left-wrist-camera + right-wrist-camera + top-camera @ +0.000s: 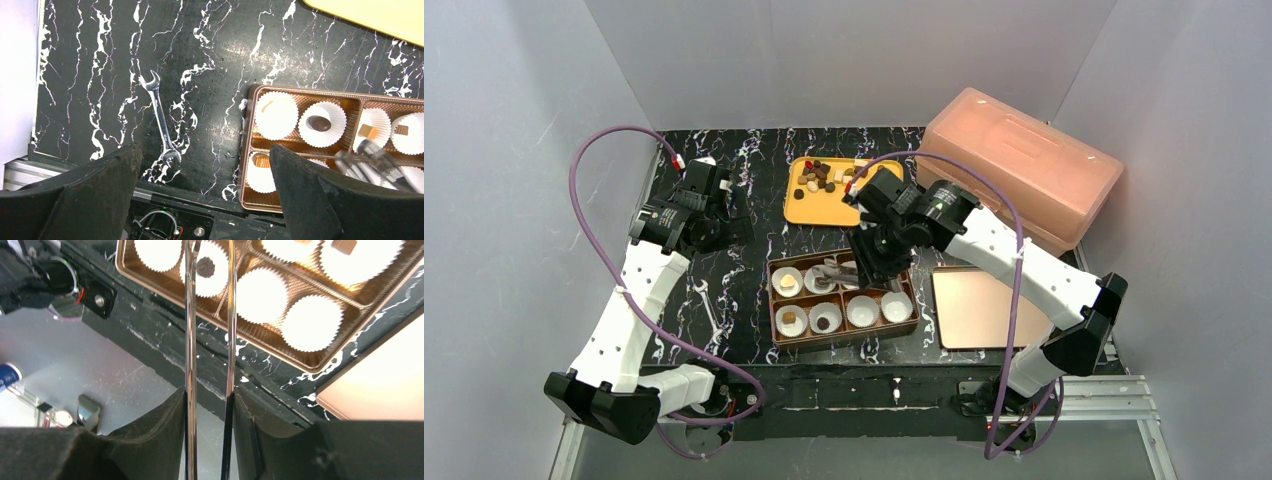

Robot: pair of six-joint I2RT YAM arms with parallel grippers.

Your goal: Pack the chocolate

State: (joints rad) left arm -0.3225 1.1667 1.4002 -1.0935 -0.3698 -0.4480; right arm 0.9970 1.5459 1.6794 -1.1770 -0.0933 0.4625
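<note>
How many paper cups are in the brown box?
8, all in the brown box. Four near-row cups; four far-row cups. The top view hides the far row's right two; the left wrist view shows them.

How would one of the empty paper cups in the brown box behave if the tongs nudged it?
Probably very light: the empty paper cup looks like thin pleated paper, so it would likely slide or tip. Its walls may crumple under the tongs. The box dividers should limit drifting.
</note>
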